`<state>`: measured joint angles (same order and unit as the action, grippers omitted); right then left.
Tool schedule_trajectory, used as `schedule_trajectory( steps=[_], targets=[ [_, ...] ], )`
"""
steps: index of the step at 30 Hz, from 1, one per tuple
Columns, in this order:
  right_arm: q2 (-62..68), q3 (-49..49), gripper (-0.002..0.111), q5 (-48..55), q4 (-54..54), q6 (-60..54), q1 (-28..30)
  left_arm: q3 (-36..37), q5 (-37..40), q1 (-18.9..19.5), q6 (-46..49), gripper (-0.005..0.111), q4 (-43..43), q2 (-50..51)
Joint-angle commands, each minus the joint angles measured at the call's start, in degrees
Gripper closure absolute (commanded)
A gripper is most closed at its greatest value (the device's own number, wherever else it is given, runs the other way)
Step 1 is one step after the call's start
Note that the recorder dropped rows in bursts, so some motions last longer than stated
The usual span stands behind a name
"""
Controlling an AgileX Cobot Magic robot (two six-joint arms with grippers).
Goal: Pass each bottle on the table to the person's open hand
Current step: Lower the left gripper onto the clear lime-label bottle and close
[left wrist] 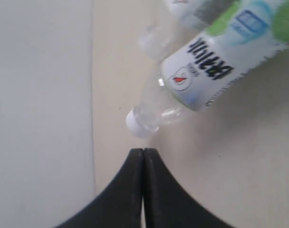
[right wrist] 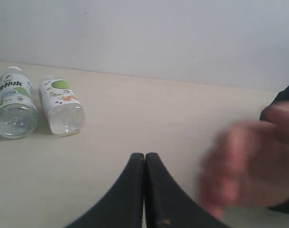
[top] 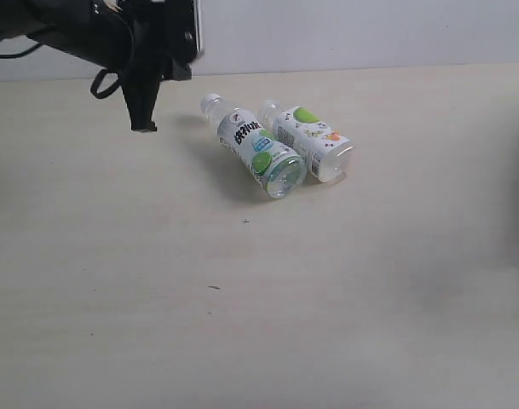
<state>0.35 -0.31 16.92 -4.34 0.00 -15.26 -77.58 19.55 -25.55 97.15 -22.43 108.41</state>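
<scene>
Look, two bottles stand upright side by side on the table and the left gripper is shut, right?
No. The exterior view shows the green-and-blue labelled bottle and the green-and-orange labelled bottle lying on their sides, not upright. They are side by side on the table, and the left gripper is shut.

Soft, fairly bright light. The bottles (top: 252, 145) throw faint shadows on the desk (top: 242, 324). The right wrist view shows a blurred hand (right wrist: 248, 166); the left wrist view is unsharp.
</scene>
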Motion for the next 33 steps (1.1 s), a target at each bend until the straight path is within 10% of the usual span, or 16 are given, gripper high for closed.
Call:
schedule_trajectory(
  steps=[1,12,22,33],
  targets=[
    [-0.35,0.31,0.108,-0.60,-0.09,0.00,-0.11,-0.73,0.67,-3.09,16.11,0.107,-2.20,2.71],
    [-0.35,0.31,0.108,-0.60,-0.09,0.00,-0.11,-13.88,16.19,-3.23,22.15,0.103,-1.49,11.31],
    [-0.35,0.31,0.108,-0.60,-0.09,0.00,-0.11,-14.04,11.51,-3.39,23.03,0.003,3.62,14.78],
    [-0.35,0.31,0.108,-0.60,-0.09,0.00,-0.11,-13.92,1.73,-3.83,23.03,0.003,1.04,18.81]
  ],
)
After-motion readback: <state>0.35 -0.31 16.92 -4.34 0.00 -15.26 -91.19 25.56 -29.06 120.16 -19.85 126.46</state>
